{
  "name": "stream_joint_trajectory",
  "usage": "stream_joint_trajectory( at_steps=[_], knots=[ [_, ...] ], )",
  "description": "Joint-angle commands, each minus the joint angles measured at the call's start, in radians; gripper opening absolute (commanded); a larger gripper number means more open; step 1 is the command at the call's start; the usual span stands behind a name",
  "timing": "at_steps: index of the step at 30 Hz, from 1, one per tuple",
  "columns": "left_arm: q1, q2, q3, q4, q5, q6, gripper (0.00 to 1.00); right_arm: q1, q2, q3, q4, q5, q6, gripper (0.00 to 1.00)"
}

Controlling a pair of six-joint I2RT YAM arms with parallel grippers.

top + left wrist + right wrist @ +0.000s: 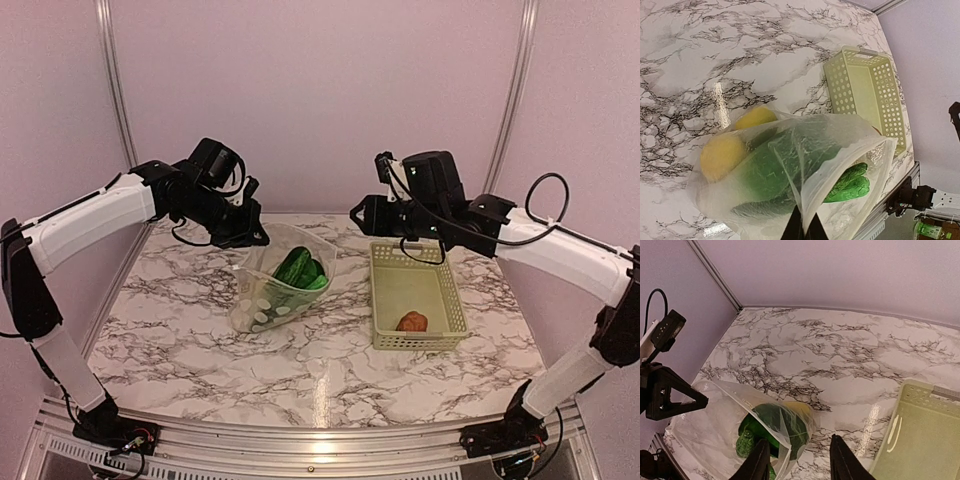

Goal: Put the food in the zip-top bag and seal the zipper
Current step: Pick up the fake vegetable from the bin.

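1. The marble table (190, 340) is bare on the near and left sides. A strip of bare top separates the clear bag (285, 285) from the pale green basket (415, 290) to its right.
2. The bag stands near the table's middle with its mouth raised. It contains two lemons (722, 155) and green vegetables (850, 182).
3. The left gripper (802, 226) has its fingers pressed together on the bag's rim and holds that edge up.
4. The right gripper (800, 460) hangs above the gap between bag and basket. Its fingers are partly spread and grasp nothing. The bag's edge lies just beside one finger, and contact cannot be told.
5. A brown round item (411, 321) lies at the basket's near end.
6. The plastic blurs the vegetables, and the seal strip cannot be made out. The right wrist view cuts off the basket.
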Motion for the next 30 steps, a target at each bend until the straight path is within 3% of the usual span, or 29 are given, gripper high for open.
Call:
stream_joint_trajectory(
  at_steps=[1,11,25,30],
  knots=[
    [0.003,-0.028,-0.005,-0.020,0.001,0.043,0.03,-0.053,-0.111,-0.026,-0.172,0.026,-0.016,0.39],
    [0.001,-0.030,-0.015,-0.020,0.008,0.069,0.02,-0.162,-0.308,-0.212,-0.364,-0.039,-0.044,0.39],
    [-0.006,-0.015,-0.005,-0.020,0.031,0.052,0.01,-0.201,-0.145,-0.273,-0.450,-0.101,-0.037,0.38],
    [-0.008,-0.011,-0.003,-0.020,0.028,0.052,0.01,-0.282,-0.101,-0.318,-0.414,-0.178,-0.019,0.49]
  ],
)
